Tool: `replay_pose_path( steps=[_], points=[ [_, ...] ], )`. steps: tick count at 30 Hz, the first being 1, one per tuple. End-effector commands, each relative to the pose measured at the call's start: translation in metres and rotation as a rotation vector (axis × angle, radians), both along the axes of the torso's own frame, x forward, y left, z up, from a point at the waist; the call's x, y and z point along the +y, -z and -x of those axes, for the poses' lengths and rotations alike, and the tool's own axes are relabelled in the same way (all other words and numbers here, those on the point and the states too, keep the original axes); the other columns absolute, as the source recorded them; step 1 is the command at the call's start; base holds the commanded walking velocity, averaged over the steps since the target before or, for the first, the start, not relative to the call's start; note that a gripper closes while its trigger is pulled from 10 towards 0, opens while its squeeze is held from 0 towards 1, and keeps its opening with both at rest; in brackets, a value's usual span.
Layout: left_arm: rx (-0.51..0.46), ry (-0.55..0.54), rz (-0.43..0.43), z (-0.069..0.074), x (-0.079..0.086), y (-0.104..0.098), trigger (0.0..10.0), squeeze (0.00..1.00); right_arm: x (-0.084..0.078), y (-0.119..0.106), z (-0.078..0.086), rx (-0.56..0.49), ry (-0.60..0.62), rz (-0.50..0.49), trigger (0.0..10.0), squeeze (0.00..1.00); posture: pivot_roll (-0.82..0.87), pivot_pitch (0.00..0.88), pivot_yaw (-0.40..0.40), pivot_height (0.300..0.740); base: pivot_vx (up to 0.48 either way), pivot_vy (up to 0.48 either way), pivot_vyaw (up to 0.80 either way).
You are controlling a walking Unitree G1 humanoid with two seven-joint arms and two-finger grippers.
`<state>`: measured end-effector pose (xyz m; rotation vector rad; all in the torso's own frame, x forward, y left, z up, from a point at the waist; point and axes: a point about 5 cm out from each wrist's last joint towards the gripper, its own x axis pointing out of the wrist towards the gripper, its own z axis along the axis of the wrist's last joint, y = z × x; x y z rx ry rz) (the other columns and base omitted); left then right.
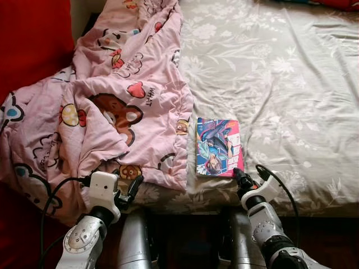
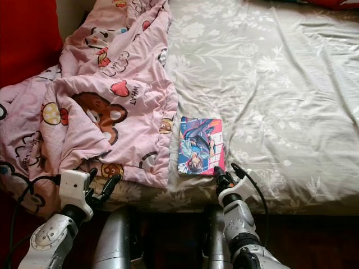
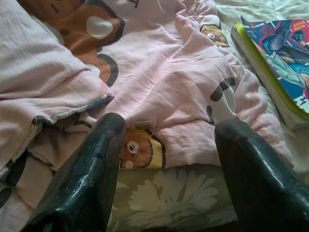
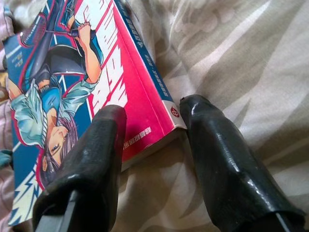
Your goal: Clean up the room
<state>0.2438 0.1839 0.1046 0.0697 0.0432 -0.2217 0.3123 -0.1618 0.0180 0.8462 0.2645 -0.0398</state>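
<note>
Both silver arms reach forward, wrists bent up. Left gripper (image 1: 130, 190) at the near edge of the bed (image 1: 314, 185), fingers (image 3: 91, 174) spread apart. Right gripper (image 2: 225, 171) also at the bed's near edge, further right, fingers (image 4: 227, 164) spread, tips low on the bed.

A book (image 1: 219, 147) lies on the bed (image 1: 280, 73) near its front edge. Left of the book, touching or just beside it, a bunched blanket (image 1: 112, 106) covers the bed's left part and hangs over that edge. The right tool (image 1: 245, 180) sits at the book's near right corner, the left tool (image 1: 130, 190) well left of the book at the blanket's near hem.
</note>
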Motion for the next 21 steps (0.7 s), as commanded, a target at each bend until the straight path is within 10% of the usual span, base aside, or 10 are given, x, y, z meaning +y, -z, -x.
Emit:
replay_pose_path(
  steps=[1,17,18,19,20,21],
  points=[
    [0.034,-0.006,-0.014,0.0066,0.0044,0.0053,10.0,0.00,0.0046,0.0130,0.0101,0.061,0.013,-0.075,10.0,0.00,0.15,0.315,0.068,0.576,0.000,0.000,0.00],
    [0.057,-0.015,-0.024,0.0139,0.0072,0.0063,10.0,0.00,0.0093,0.0083,0.0069,0.004,-0.003,-0.205,10.0,0.00,0.16,0.329,0.078,0.576,0.000,0.000,0.00],
    [0.058,-0.016,-0.025,0.0139,0.0076,0.0065,10.0,0.00,0.0098,0.0072,0.0058,0.000,-0.001,-0.207,7.6,0.00,0.16,0.329,0.078,0.576,0.000,0.000,0.00],
    [0.058,-0.017,-0.026,0.0138,0.0078,0.0065,10.0,0.00,0.0100,0.0069,0.0055,-0.001,-0.001,-0.207,7.6,0.00,0.16,0.329,0.078,0.576,0.000,0.000,0.00],
    [0.058,-0.017,-0.025,0.0136,0.0078,0.0066,10.0,0.00,0.0094,0.0058,0.0047,-0.008,0.004,-0.207,2.5,0.00,0.16,0.329,0.078,0.576,0.000,0.000,0.00],
    [0.058,-0.016,-0.025,0.0136,0.0072,0.0067,10.0,0.00,0.0082,0.0052,0.0042,-0.013,0.011,-0.208,0.0,0.00,0.16,0.329,0.078,0.576,0.000,0.000,0.00]
  ],
)
